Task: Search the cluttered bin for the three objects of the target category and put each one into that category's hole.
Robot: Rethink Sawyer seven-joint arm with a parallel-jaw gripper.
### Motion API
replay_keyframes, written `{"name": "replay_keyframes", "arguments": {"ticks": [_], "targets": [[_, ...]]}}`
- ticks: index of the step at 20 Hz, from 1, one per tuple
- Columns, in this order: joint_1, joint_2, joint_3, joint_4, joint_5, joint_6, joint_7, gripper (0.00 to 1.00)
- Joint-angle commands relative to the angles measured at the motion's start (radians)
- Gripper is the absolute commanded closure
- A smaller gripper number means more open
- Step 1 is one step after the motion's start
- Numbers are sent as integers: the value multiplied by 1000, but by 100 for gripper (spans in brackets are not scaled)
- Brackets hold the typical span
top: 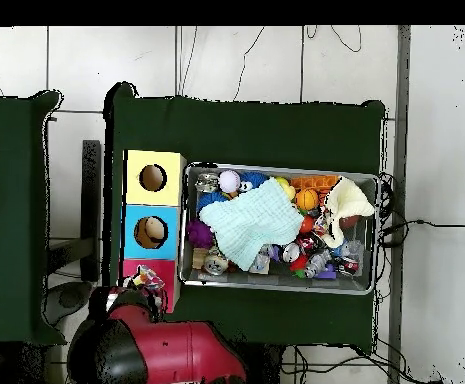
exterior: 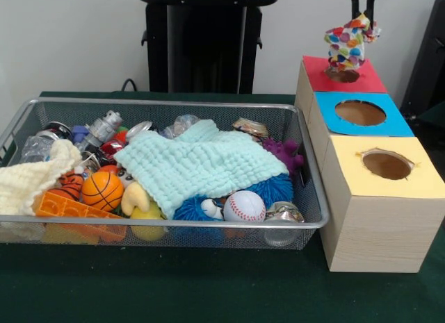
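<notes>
My gripper hangs at the top right of the front view, shut on a spotted fabric scrap, white with red, yellow, blue and green spots. The scrap dangles straight down and its lower end reaches the round hole in the red panel. In the overhead view my red arm covers only the lower edge of the red panel, and a bit of the scrap shows at its tip. The wire mesh bin stands left of the box. No other spotted scrap shows in the bin.
The wooden box also has a blue-panel hole and a yellow-panel hole. A mint-green waffle cloth covers the bin's middle and a cream knitted cloth its left end. A small basketball, a baseball and other toys lie around them.
</notes>
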Motion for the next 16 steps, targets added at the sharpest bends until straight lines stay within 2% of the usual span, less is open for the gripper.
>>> {"name": "replay_keyframes", "arguments": {"ticks": [1,3,8,12,16], "targets": [[-8,71,49,7,-101,-135,81,100],[17,89,26,-6,-113,-158,98,100],[87,71,-22,-55,-76,-64,123,100],[100,62,-35,-61,-68,-50,122,100],[114,31,-44,-112,-50,63,101,100]]}}
